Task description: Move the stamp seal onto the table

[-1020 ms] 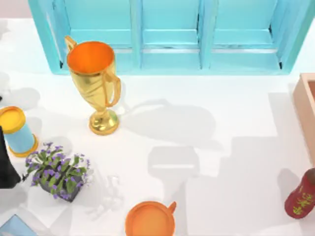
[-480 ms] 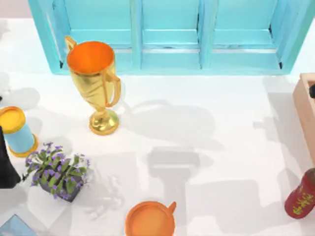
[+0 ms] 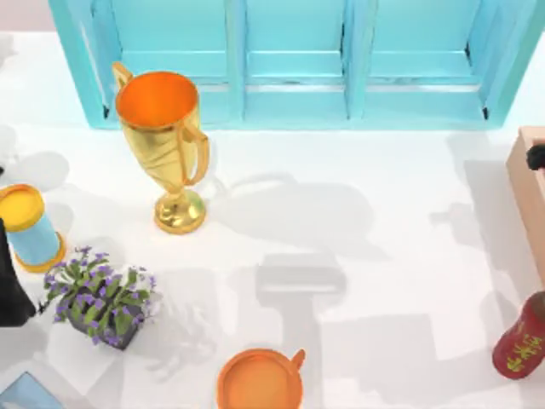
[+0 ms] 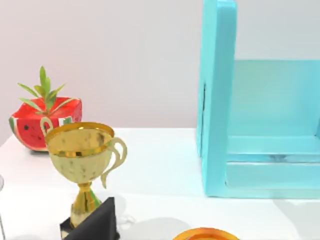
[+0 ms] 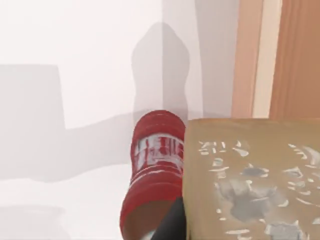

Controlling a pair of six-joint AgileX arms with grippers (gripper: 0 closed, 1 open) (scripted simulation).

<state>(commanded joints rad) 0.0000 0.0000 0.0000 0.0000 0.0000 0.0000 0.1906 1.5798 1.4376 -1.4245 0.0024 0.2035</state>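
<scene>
The seal (image 5: pixel 250 180) sits close under the right wrist camera, above the surface (image 5: pixel 75 100) beside the red object (image 5: pixel 155 185); the right hand's grip cannot be told

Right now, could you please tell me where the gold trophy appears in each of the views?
Top view: the gold trophy stands upper left, before the turquoise cabinet.
Left wrist view: it stands before the watermelon planter, the cabinet alongside.
Right wrist view: faces the red rounded object beside the wooden box instead.
Shared landmark: the turquoise cabinet, in the top and left wrist views.
</scene>
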